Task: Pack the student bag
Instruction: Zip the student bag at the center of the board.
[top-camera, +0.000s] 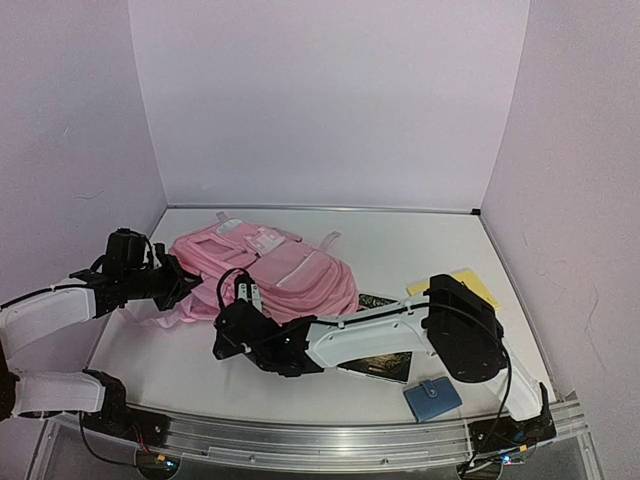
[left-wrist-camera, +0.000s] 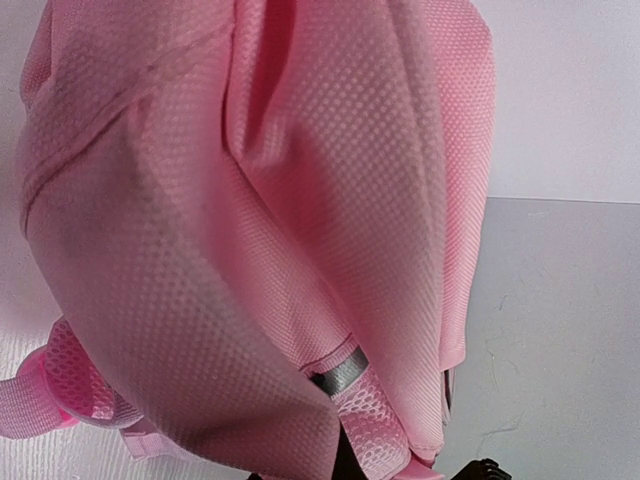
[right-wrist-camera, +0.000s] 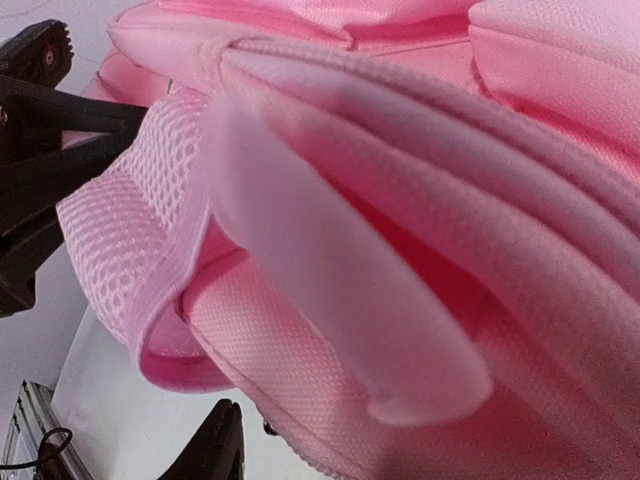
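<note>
The student bag (top-camera: 270, 268), a big pink backpack, lies left of the table's middle. My left gripper (top-camera: 183, 285) is at its left end, shut on the bag; in the left wrist view a pink mesh strap (left-wrist-camera: 375, 425) with a grey band runs down into the jaws. My right gripper (top-camera: 243, 300) is at the bag's near edge. In the right wrist view one dark fingertip (right-wrist-camera: 215, 445) stands just left of the bag's bottom fold (right-wrist-camera: 300, 370), and the other finger is at the upper left, beside the mesh strap. The jaws stand apart around that edge.
A yellow pad (top-camera: 468, 283) lies at the right. A blue wallet (top-camera: 432, 398) sits near the front right. A dark printed book (top-camera: 378, 366) lies under my right arm. White walls close in the table on three sides, and a metal rail (top-camera: 300, 440) runs along the front.
</note>
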